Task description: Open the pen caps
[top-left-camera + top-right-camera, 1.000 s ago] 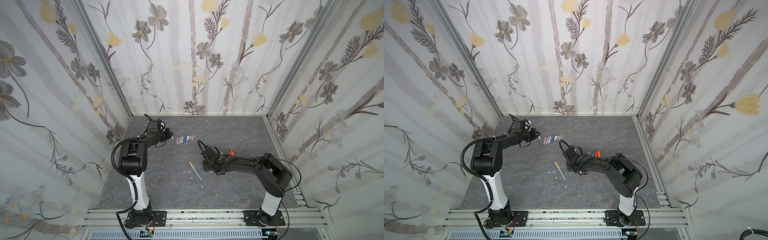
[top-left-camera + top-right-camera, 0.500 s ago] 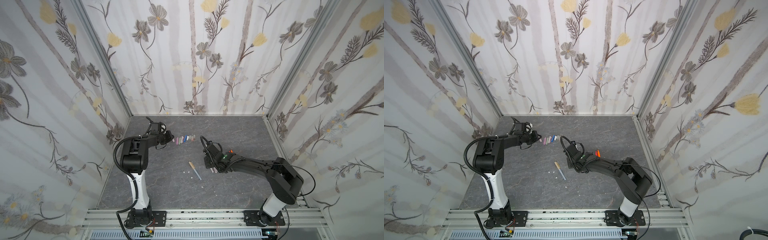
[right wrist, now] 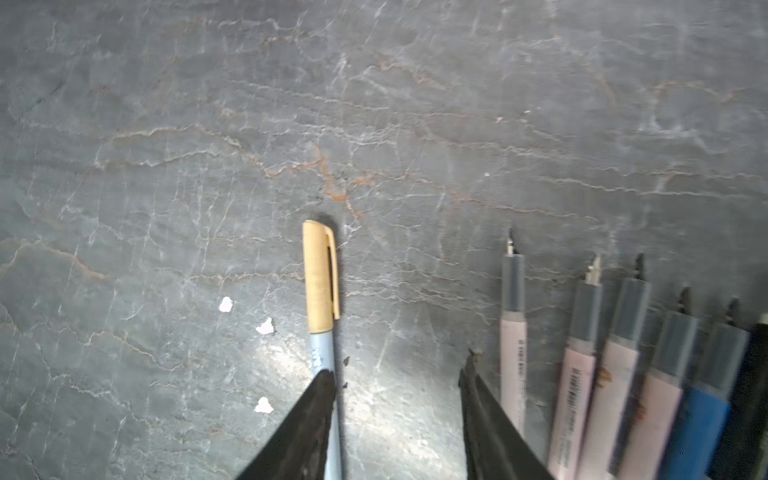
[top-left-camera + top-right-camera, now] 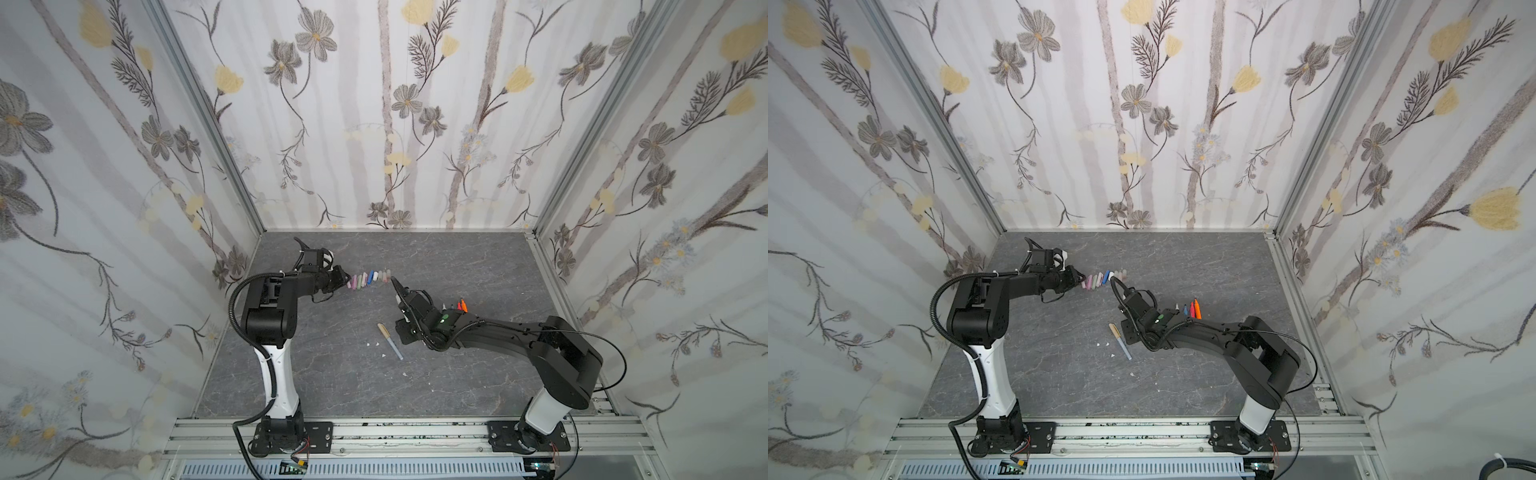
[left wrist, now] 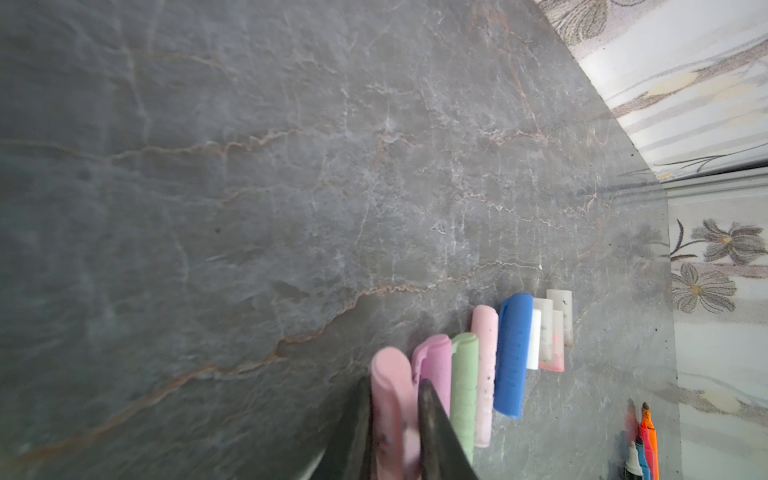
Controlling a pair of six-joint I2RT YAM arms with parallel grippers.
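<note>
Risk: left gripper [image 5: 395, 382] straddles the end pink cap [image 5: 388, 365] of the cap row [image 5: 513, 353] near the table's [image 5: 291, 166] rear edge (pinch vs. release: cannot tell); a skewed retract may scatter the row. Right gripper [image 3: 397, 368], spread and empty beside the capped pen [image 3: 324, 316] at table centre, may roll it on an off-axis close. Qty: approx. 8 loose caps, 1 capped pen, min. 6 uncapped pens [image 3: 513, 332].

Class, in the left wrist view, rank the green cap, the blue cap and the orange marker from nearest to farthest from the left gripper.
1. Green cap, among the pen caps beside the left gripper.
2. Blue cap, further along that row.
3. Orange marker, well apart from the row.
</note>
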